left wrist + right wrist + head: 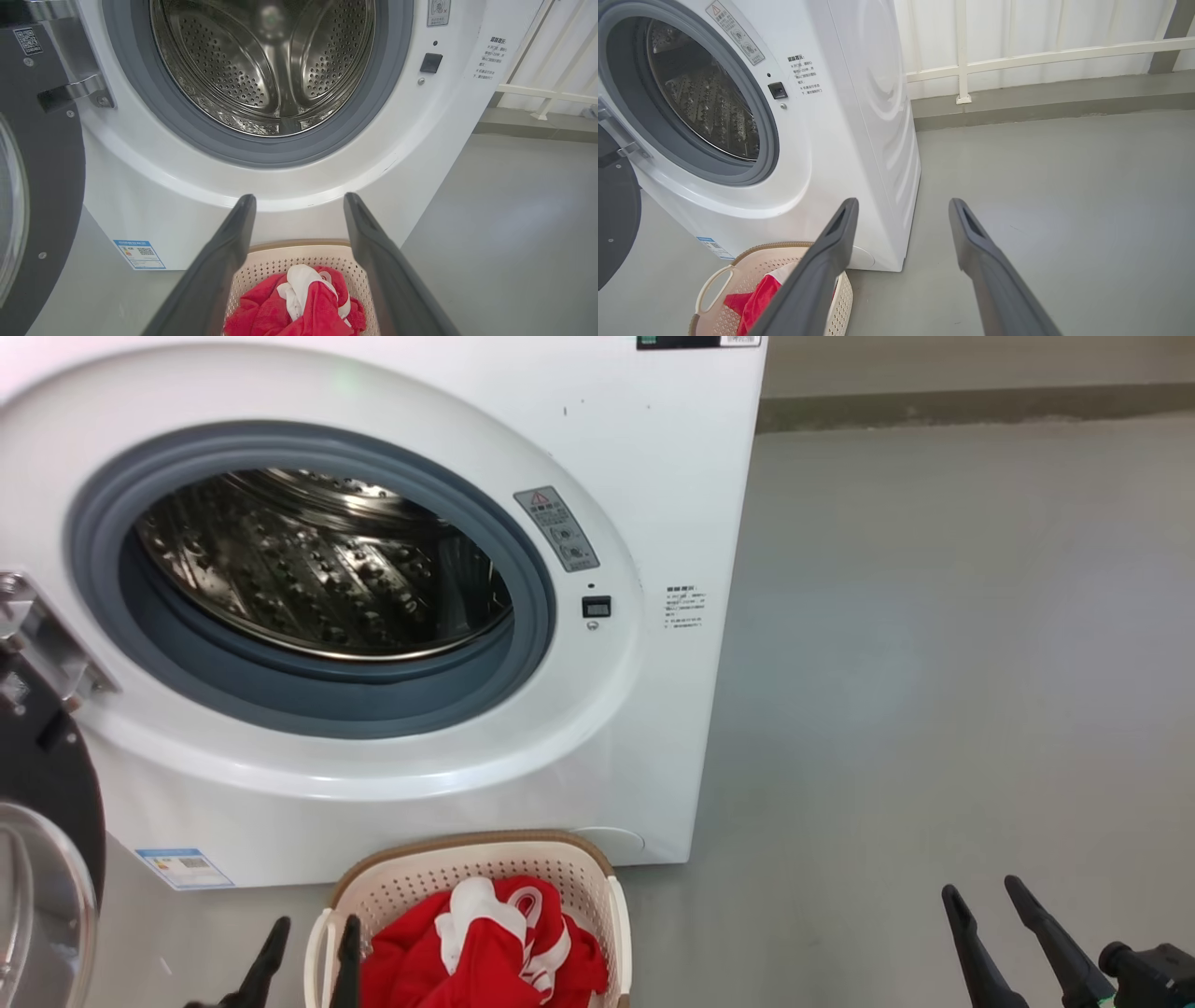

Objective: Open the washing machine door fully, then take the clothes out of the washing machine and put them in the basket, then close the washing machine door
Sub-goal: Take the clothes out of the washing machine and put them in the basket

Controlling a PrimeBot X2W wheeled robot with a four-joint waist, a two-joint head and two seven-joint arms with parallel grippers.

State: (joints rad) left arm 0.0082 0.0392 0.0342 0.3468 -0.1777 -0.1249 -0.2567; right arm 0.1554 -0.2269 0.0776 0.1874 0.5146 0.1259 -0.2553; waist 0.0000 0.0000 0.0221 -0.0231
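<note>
L gripper (315, 933) hovers low at the near-left edge of the basket (467, 845), fingers apart, empty. R gripper (982, 889) is likewise spread, empty, well off to the right over bare grey floor (934, 663). Clothes (485, 943), red w/ white trim, lie heaped in the basket, which sits just in front of the washing machine (653, 476), below its opening. Perforated steel drum (317, 569) is in plain sight. Washing machine door (47, 775) stands open at left on its metal hinge (42, 639). Farther back: white railing (1017, 56).

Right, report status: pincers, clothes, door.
Left pincer open, right pincer open, both empty. Clothes in basket; drum looks empty. Door open, not yet closed. Basket close before machine.
</note>
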